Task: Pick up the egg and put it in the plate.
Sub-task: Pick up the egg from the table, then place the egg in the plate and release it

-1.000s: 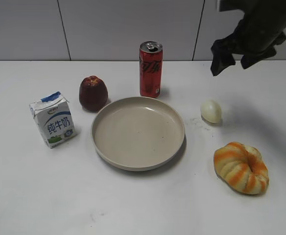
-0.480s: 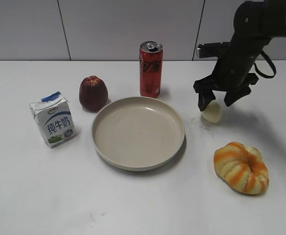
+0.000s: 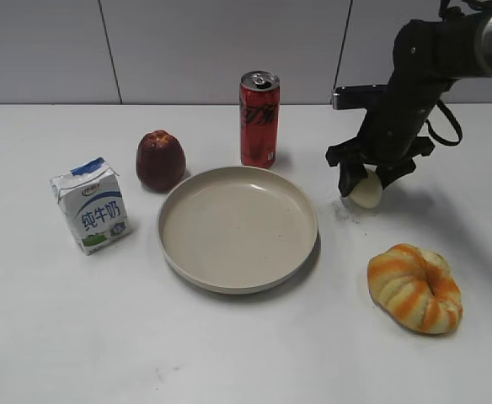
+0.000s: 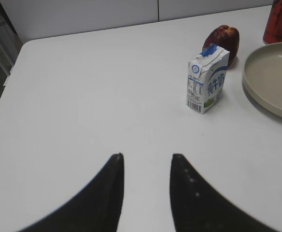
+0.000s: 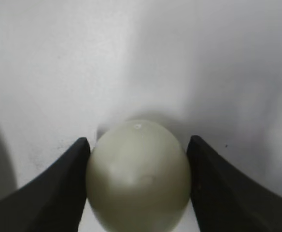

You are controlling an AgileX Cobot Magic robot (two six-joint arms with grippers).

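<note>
Egg (image 5: 138, 176) touches both right claw (image 5: 138, 186) fingers.

1. The plate (image 3: 237, 229) lies mid-table; the can (image 3: 259, 119) stands just behind it.
2. The apple (image 3: 160, 160) sits behind its left rim, with the milk carton (image 3: 90, 205) further left.
3. The egg (image 3: 366, 192) lies right of the plate, apparently touching the table (image 3: 61, 337).
4. The bread ring (image 3: 414, 288) lies before the egg.
</note>
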